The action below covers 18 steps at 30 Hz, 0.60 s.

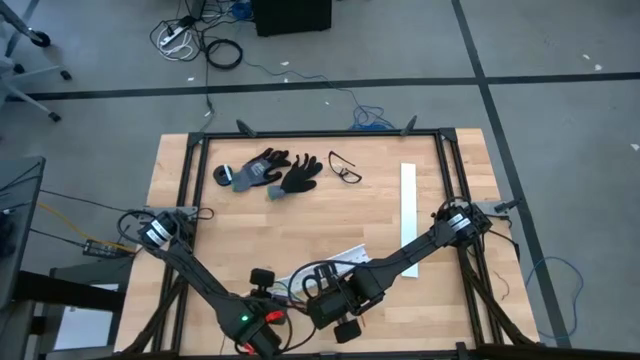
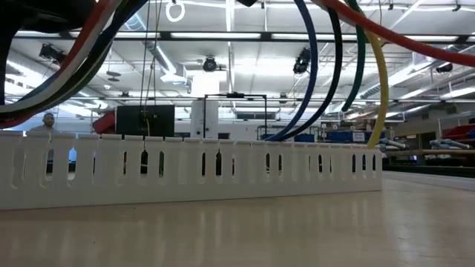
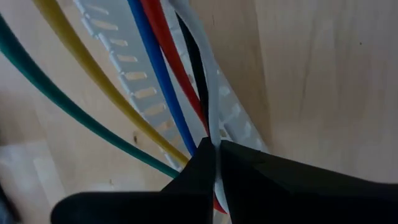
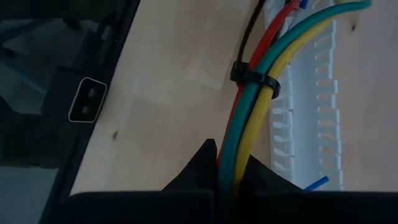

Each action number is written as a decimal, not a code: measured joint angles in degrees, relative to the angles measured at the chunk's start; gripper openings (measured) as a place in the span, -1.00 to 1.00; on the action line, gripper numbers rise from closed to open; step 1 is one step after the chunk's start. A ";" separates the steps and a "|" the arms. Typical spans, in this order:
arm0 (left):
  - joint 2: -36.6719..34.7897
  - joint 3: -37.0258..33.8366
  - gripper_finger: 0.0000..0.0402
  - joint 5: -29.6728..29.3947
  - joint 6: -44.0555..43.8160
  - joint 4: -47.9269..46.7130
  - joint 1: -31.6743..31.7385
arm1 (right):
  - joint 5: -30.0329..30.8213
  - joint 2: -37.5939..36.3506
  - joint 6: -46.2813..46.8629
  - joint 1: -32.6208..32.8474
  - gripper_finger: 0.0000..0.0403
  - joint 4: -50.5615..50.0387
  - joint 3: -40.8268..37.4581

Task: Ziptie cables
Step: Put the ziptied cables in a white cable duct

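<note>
At the table's near edge, seen from above, both arms converge on the cables point(image 1: 300, 283). Left gripper point(image 1: 262, 338): lowest on the near edge, fingers pressed together on a pale cable among the blue, red and black ones, as the left wrist view shows at the gripper point(image 3: 216, 152). Right gripper point(image 1: 335, 318): just beside the left one, fingers clamped on the green and yellow cables point(image 4: 249, 124), with a red one against them. A black zip tie point(image 4: 255, 82) already girds that bundle ahead of the right gripper point(image 4: 231, 168). Beneath the wires lies a white slotted strip point(image 4: 317, 106), flat on the wood and reaching toward the table's middle; in the low view it stands as a long slotted wall point(image 2: 193, 174) across the foreground, with blue, green, yellow and red cables point(image 2: 349, 52) arching above it.

Middle ground: bare wooden table point(image 1: 290, 225) between the arms, open on all sides. A second white strip point(image 1: 408, 205) lies along the right side, well apart from the grippers and near the black frame rail point(image 1: 447, 170).

Far ground: a pair of dark gloves point(image 1: 270, 173) and safety glasses point(image 1: 345, 168) sit near the far edge, just beside each other, well clear of the work.
</note>
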 joint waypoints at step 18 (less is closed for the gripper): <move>0.07 2.64 -0.43 -2.86 2.12 -0.02 -0.78 | -6.44 0.00 4.87 0.22 -0.97 -0.66 -0.28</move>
